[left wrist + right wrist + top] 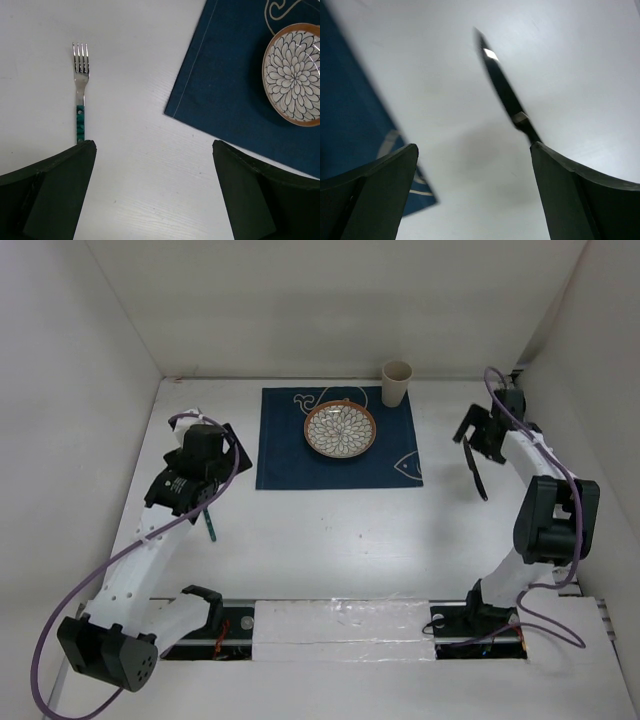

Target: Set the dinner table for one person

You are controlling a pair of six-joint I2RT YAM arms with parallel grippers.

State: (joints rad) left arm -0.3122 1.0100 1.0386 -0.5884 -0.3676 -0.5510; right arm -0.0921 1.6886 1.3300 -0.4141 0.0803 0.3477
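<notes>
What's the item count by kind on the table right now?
Fork: 1
Knife: 1
Plate: 1
Cup: 1
Blue mat: 1
Total: 5

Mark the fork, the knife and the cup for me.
fork (80, 95), left wrist view, on the bare metal stem below the tines.
knife (504, 90), right wrist view, on the middle of the blade.
cup (397, 383), top external view, on its outer wall.
</notes>
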